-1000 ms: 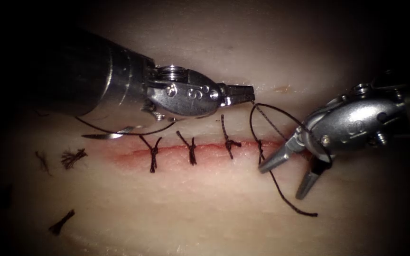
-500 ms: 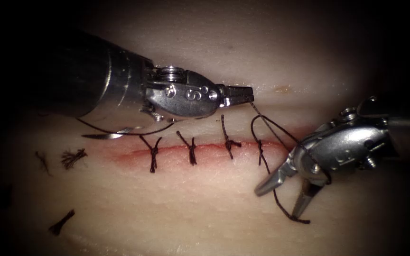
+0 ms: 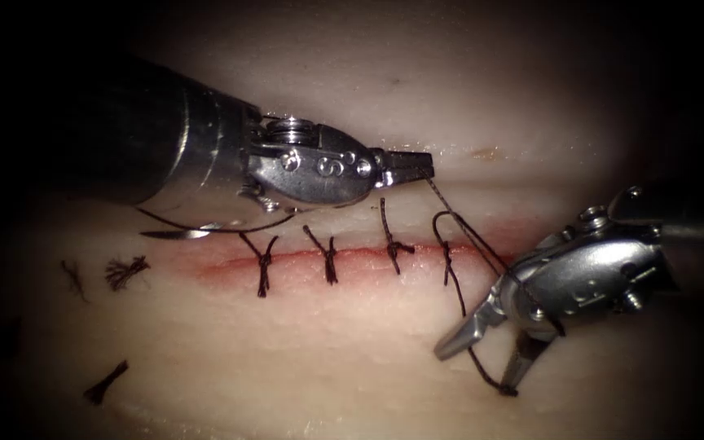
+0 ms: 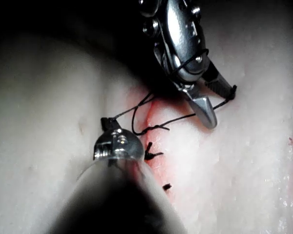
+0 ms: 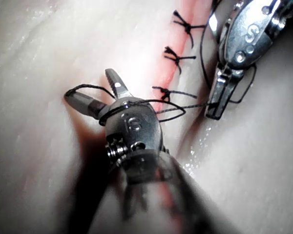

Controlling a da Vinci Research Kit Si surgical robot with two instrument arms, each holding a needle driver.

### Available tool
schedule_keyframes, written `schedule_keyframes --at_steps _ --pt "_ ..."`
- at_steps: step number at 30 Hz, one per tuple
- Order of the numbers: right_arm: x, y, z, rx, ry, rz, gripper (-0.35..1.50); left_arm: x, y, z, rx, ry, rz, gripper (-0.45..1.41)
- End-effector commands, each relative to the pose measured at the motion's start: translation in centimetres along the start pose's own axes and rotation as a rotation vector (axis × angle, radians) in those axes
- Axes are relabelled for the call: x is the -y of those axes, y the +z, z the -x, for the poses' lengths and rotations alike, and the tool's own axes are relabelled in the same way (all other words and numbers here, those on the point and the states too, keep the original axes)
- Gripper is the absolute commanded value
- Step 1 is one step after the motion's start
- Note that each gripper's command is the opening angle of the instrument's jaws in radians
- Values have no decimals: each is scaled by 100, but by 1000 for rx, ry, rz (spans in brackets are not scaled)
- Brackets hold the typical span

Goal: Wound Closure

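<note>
Dark thread wraps right tool.

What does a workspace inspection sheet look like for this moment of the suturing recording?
Surface: tissue with a horizontal cut, red fluid along it.
Job's things: four stitches cross the cut; needle lies flat on the tissue near the cut's left end, held by neither tool, not in the tissue; thread runs from the rightmost stitch.
Clutter: cut ends of thread on the tissue left of the cut.
Grippers: left tool shut on the thread above the cut; right tool open, holding nothing, thread looped around it, its free end near one jaw.
Cables: nothing seen.
Surroundings: dark beyond the tissue.
</note>
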Motion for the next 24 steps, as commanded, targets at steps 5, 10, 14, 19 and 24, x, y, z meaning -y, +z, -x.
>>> schedule_keyframes --at_steps 5,10,14,19,24 --pt "-9 6 4 -31 1 -25 -10 -2 9 1 -1 0 0 -45" --pt "-16 1 5 -59 26 -28 -35 -6 8 2 -2 -2 1 -45" --pt "-22 -7 7 -95 86 6 -35 -10 5 2 -2 -1 3 -45" --pt "-29 -21 8 -161 185 50 -35 -18 -2 2 -5 4 10 -45" --pt "-38 -45 11 -255 268 137 -35 -35 -14 2 5 13 3 -45"
